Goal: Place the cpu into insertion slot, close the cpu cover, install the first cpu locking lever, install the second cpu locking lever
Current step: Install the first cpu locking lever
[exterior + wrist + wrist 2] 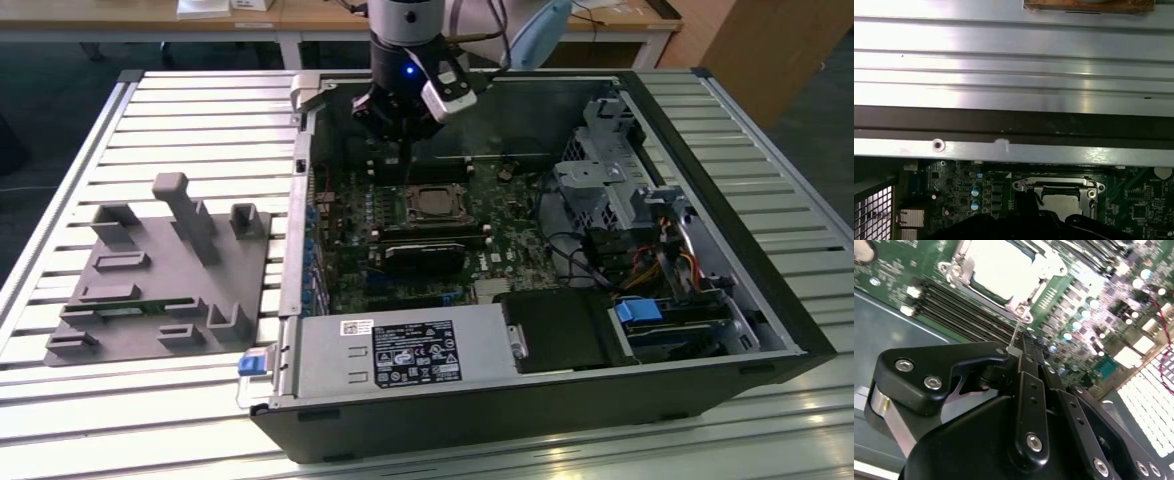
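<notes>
The cpu [996, 265], a bright silver square, lies in the insertion slot [434, 203] on the green board inside the open computer case. The silvery cpu cover [961, 270] lies flat around it, and both also show in the first wrist view as cpu [1066, 204] and cover [1054, 183]. A thin wire locking lever [1018, 330] rises from the socket's corner up to my gripper [1016, 351]. The black fingers meet at the lever's free end and look shut on it. In the exterior view the gripper [400, 135] hangs just beyond the socket's far side.
Long black memory slots [964, 315] run beside the socket. A black heatsink block [427, 255] sits on its near side, a power supply [400, 355] nearer still. A drive cage and cables [627, 220] fill the exterior view's right. A grey fixture [160, 270] stands on the slatted table.
</notes>
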Controlling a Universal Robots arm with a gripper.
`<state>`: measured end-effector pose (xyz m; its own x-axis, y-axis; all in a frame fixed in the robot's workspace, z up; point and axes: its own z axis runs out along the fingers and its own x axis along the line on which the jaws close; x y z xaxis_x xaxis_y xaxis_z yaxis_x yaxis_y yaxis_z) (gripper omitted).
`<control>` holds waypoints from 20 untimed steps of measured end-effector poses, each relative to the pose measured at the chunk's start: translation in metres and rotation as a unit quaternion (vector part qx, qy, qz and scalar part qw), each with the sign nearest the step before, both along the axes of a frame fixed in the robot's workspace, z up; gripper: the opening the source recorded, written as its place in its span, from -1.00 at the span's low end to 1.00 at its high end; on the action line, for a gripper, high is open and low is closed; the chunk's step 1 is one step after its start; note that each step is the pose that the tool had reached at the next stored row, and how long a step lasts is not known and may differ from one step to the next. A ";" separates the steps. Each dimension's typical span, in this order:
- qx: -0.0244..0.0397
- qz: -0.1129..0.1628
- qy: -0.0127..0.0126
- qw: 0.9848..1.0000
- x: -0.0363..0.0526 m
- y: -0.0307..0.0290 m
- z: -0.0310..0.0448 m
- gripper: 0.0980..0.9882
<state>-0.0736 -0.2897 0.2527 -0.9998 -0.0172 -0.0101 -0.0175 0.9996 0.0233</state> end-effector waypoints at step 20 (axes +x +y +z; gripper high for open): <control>0.011 -0.001 0.002 1.000 0.0231 0.0024 -0.0132 -0.98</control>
<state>-0.0505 -0.2873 0.2396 -0.9999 -0.0157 -0.0067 -0.0160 0.9989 0.0445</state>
